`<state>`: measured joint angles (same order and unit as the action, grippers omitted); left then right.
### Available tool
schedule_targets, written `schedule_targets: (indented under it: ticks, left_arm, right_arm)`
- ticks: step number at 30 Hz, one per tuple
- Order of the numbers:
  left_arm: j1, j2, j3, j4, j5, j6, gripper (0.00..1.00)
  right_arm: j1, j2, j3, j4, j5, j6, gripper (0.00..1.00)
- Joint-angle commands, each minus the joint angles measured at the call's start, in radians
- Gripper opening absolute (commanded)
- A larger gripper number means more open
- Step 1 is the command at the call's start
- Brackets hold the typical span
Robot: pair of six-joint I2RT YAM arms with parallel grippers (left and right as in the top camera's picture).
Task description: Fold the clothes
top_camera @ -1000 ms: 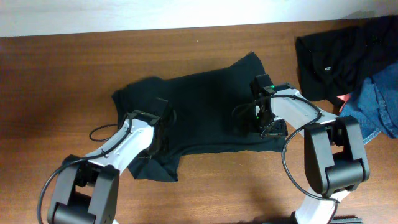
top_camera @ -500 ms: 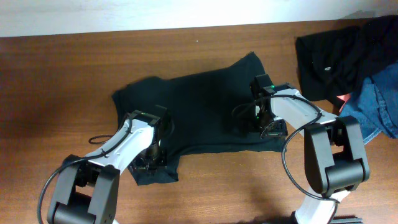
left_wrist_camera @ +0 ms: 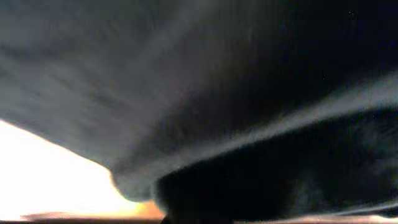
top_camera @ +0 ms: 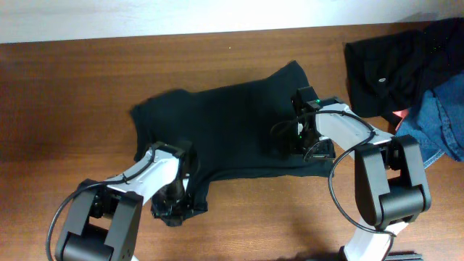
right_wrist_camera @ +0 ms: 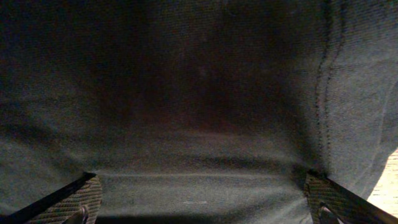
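Note:
The clothes, a black T-shirt [top_camera: 232, 119], lie spread across the middle of the wooden table [top_camera: 65, 94]. My left gripper [top_camera: 172, 205] is at the shirt's near-left corner, shut on a bunched bit of the fabric. In the left wrist view blurred black cloth [left_wrist_camera: 249, 93] fills the frame and hides the fingers. My right gripper [top_camera: 303, 143] presses down on the shirt's right part. In its wrist view the gripper [right_wrist_camera: 202, 208] is open, with ribbed fingertips [right_wrist_camera: 68, 202] far apart and flat cloth [right_wrist_camera: 199, 112] between them.
A heap of dark garments [top_camera: 399, 58] and blue denim [top_camera: 446, 119] lies at the back right corner, with a small red tag [top_camera: 400, 116] beside it. A white wall runs along the table's far edge.
My left gripper has slid toward the table's near edge, dragging the shirt's near-left corner with it into a bunch. The right arm has stayed put.

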<state>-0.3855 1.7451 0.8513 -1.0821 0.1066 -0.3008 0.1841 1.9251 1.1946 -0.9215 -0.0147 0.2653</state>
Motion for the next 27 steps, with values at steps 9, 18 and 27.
schedule_targets:
  ticks: [9,18,27]
  left_arm:
    - [-0.052,-0.066,-0.05,-0.058,0.239,0.064,0.01]
    - [-0.134,-0.342,-0.049,-0.134,0.24,0.021,0.01]
    - [-0.134,-0.53,-0.049,0.033,-0.019,-0.05,0.01]
  right_arm:
    - [-0.003,0.015,-0.019,0.003,0.027,0.005,0.99]
    - [-0.003,0.015,-0.019,0.003,0.027,0.005,0.99]
    - [-0.003,0.015,-0.019,0.003,0.027,0.005,0.99]
